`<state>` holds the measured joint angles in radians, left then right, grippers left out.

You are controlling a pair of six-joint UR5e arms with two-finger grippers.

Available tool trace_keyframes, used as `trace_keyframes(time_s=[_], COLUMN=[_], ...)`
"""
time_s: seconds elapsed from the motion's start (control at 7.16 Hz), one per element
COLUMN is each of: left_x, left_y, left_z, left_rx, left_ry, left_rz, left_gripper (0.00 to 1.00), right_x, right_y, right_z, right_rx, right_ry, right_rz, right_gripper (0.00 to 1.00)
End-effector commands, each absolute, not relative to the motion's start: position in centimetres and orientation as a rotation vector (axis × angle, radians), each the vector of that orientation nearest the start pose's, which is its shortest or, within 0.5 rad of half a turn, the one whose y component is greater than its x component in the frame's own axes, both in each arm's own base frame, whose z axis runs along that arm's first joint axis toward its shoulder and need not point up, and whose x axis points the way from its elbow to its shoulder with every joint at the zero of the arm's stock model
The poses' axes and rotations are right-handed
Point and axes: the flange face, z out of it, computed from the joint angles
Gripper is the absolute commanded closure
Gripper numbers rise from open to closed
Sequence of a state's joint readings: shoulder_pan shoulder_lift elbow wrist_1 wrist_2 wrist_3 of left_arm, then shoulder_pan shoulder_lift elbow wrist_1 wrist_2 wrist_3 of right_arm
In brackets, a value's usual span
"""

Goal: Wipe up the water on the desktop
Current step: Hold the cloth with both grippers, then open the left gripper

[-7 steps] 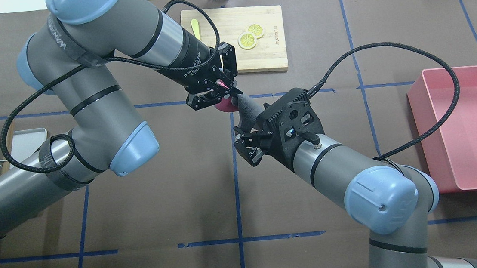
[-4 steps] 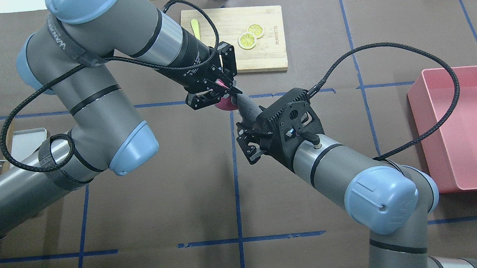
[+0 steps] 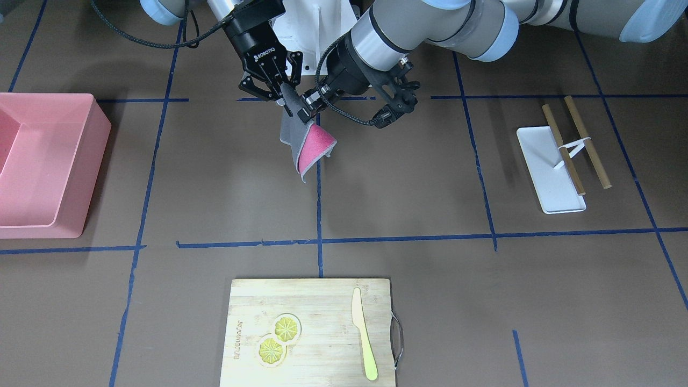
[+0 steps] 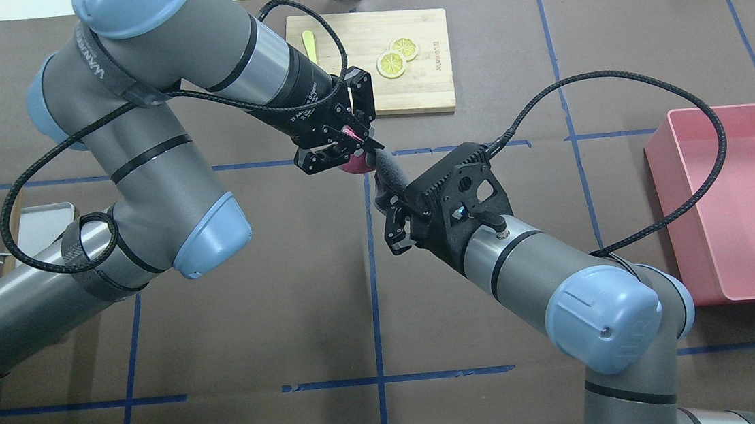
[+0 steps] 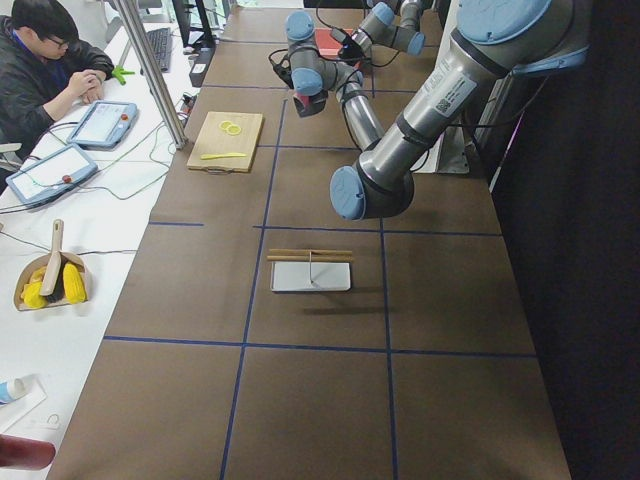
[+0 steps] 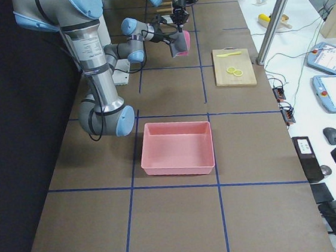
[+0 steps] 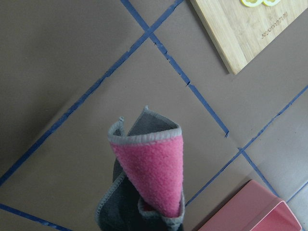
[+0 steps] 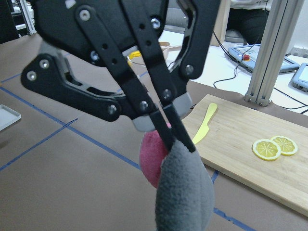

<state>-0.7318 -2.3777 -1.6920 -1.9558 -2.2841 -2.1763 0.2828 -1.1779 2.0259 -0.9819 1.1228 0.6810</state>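
A cloth (image 3: 312, 148), pink on one side and grey on the other, hangs folded above the dark-brown desktop (image 3: 408, 177) near the centre tape line. My left gripper (image 4: 373, 147) is shut on its upper edge; the right wrist view shows those fingers (image 8: 168, 130) pinching the cloth (image 8: 185, 192). My right gripper (image 3: 289, 103) meets the same cloth from the other side, its fingers drawn together on the grey top corner. In the left wrist view the cloth (image 7: 154, 168) dangles over the bare desktop. No water shows on the surface.
A pink bin (image 4: 732, 201) stands at the robot's right. The bamboo cutting board (image 3: 312, 333), with two lemon slices and a yellow knife, lies at the far side. A white tray (image 3: 548, 166) with wooden sticks sits at the robot's left.
The right gripper's fingers have drawn in from a wide spread onto the cloth's grey end, and its wrist has edged closer. The left arm and the cloth have stayed put.
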Motion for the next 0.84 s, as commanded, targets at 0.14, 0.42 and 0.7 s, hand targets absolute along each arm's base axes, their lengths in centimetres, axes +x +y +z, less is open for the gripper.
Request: trace_keyframes(time_s=[0.14,0.42,0.7], left_x=[42.98,42.72,42.72], left_y=[-47.90,-47.75,-47.75], left_z=[6.58,6.41,6.40], left_rx=[-0.526,-0.507,-0.507], left_ry=[1.305,1.315,1.315], left_rz=[-0.648,-0.635,-0.635], left_gripper=[0.23,0.00,0.00], right_x=[-45.32,-45.32,-45.28], right_y=[-31.51,-31.51,-31.49], right_z=[17.30,17.22,17.24], right_rx=[1.084,1.085,1.083], right_ry=[-0.972,-0.973,-0.975], right_rz=[-0.174,-0.173,-0.173], right_gripper=[1.00,1.00,1.00])
